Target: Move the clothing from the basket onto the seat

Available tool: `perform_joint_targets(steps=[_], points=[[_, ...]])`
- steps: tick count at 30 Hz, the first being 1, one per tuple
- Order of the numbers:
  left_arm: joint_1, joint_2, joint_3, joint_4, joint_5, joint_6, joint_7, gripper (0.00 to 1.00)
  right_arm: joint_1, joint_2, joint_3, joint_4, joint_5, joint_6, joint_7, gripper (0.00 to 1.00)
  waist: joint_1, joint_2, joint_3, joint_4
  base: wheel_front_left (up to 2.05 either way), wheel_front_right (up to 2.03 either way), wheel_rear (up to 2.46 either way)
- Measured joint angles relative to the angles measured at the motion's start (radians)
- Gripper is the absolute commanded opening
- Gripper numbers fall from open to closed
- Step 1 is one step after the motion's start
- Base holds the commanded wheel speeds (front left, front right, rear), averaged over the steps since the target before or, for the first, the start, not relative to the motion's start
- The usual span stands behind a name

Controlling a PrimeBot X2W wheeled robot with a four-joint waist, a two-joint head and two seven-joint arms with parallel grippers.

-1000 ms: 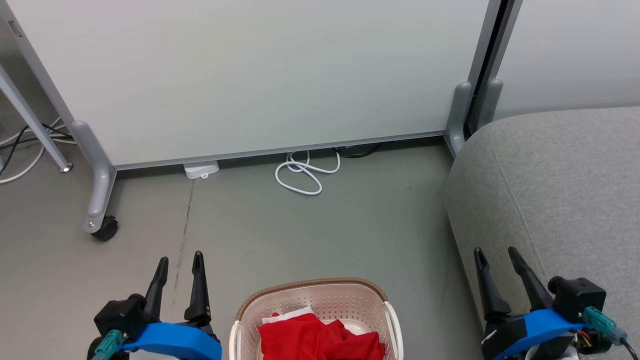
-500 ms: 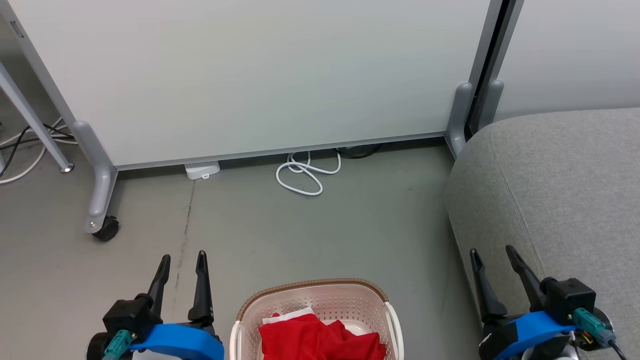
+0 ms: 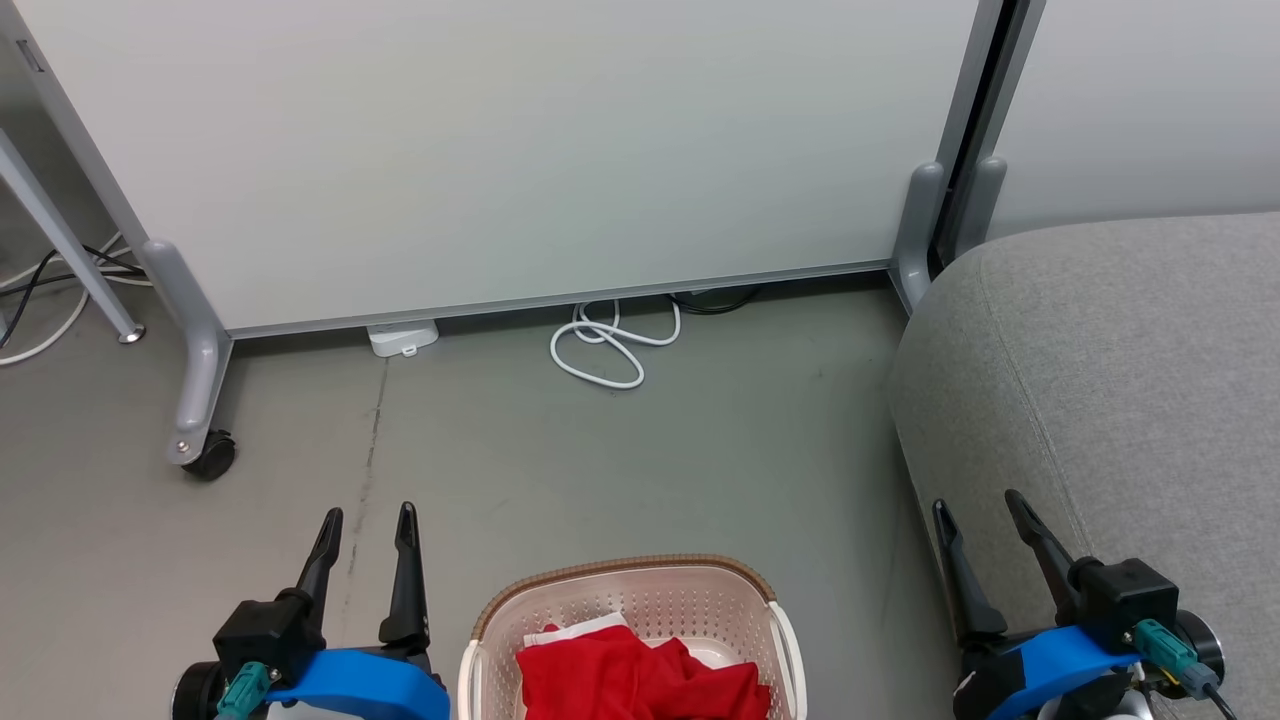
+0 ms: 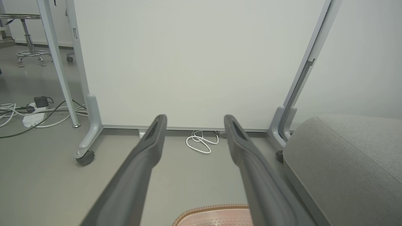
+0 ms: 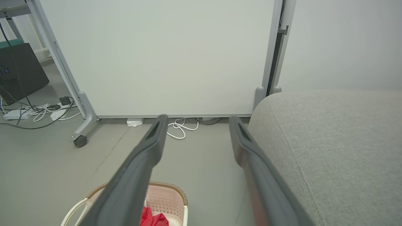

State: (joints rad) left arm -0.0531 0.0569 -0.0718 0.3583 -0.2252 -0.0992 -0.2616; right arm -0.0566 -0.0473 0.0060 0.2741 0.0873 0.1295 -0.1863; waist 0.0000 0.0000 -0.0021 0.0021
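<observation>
Nearest the robot: left gripper [image 3: 369, 512] at lower left of the head view, right gripper [image 3: 976, 500] at lower right. On both, the two dark fingers stand spread apart with nothing between them, pointing away from the robot. Both are up off the floor.

Between the grippers: the basket [image 3: 625, 564] sits on the floor, brown rim up, cut off by the bottom edge of the head view. The clothing [image 3: 640, 685] lies bunched inside it, red with a white strip showing at the far left of the heap. Neither gripper touches basket or cloth.

Floor [image 3: 600, 470]: smooth grey-green, matte, with a thin dark joint line [image 3: 377, 405] running away from the left gripper.

Right side: the seat [image 3: 1120, 380], grey woven upholstery, rounded corner, one seam line along the top. Its cushion is bare. The right gripper hangs just beside its near edge.

Farther: a loose coil of white cable [image 3: 605, 352] and a small white box [image 3: 403, 338] on the floor at the foot of a pale partition panel [image 3: 500, 150]. The panel stands on grey feet, one with a black caster [image 3: 212, 457].

Far left: a slanted metal leg [image 3: 60, 230] and tangled cables [image 3: 40, 290]. In the left wrist view, a power strip [image 4: 33, 117] and a chrome stool base [image 4: 29, 53] show beyond.
</observation>
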Motion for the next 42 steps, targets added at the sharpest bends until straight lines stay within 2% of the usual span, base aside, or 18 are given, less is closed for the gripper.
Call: perform_joint_targets(steps=[8,18,26,42], points=[[0.000,-0.001,0.003,0.005,-0.001,-0.003,0.000,1.00,-0.001,0.000,0.003,-0.002,0.002,0.000,0.000,1.00,0.0000,0.0000,0.014,-0.004,0.00,0.00,0.00],[-0.022,-0.003,-0.005,0.112,-0.048,-0.011,-0.001,1.00,-0.043,0.000,0.051,-0.023,0.000,0.001,0.001,1.00,0.0001,0.0000,0.089,-0.053,0.00,0.00,0.00],[-0.118,0.001,-0.040,0.280,-0.086,-0.022,0.013,1.00,-0.086,-0.001,0.087,-0.040,0.011,0.001,-0.002,1.00,0.0001,0.0000,0.205,-0.129,0.00,0.00,0.00],[-0.382,0.056,-0.138,0.678,-0.098,-0.027,0.106,1.00,-0.177,-0.002,0.142,-0.042,0.041,0.001,-0.044,1.00,0.0002,0.0000,0.457,-0.280,0.00,0.00,0.00]])
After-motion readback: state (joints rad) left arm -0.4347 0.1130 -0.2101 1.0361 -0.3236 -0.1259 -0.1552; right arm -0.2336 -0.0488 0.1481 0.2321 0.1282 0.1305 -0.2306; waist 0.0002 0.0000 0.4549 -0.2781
